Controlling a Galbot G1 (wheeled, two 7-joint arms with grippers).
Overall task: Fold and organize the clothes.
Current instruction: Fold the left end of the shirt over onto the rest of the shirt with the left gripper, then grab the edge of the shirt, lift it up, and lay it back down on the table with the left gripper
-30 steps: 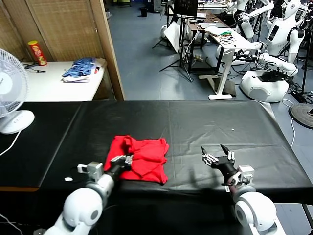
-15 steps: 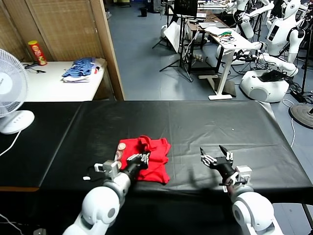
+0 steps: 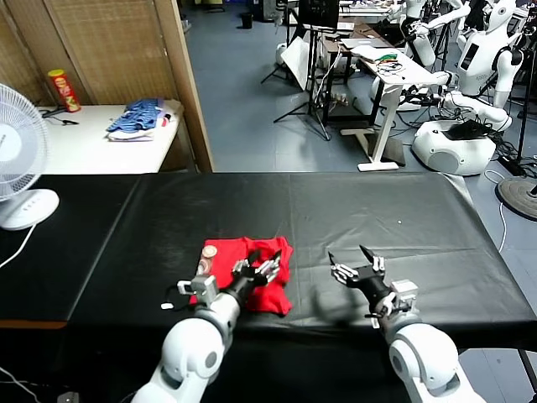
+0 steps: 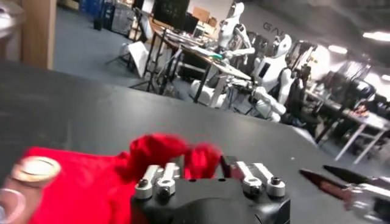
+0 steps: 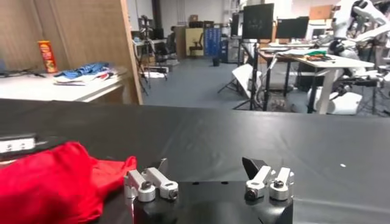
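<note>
While we look down from the head camera, we record the following.
Bench: black-covered bench (image 3: 352, 210); both hands are above its near edge.
T-shirt: red T-shirt (image 3: 220, 252) lies bunched and partly folded on the bench, directly under and just ahead of the left hand; a round brown-and-white patch shows at its edge on the side away from the right hand. We also see the shirt in the left wrist view (image 4: 79, 182) and the right wrist view (image 5: 49, 182).
Left hand: left hand (image 3: 258, 269) sits over the near part of the T-shirt. We see its fingers spread apart and nothing clasped between them. In the left wrist view (image 4: 210, 167) a raised red fold stands just beyond the fingertips; we cannot tell whether they touch it.
Right hand: right hand (image 3: 352, 267) hovers over bare bench, beside the left hand and clear of the T-shirt. We see its fingers spread wide and empty, confirmed in the right wrist view (image 5: 207, 167).
Surroundings: white fan (image 3: 17, 151) stands well off beyond the left hand; blue striped fabric pile (image 3: 134, 117) lies on a separate white table behind it.
</note>
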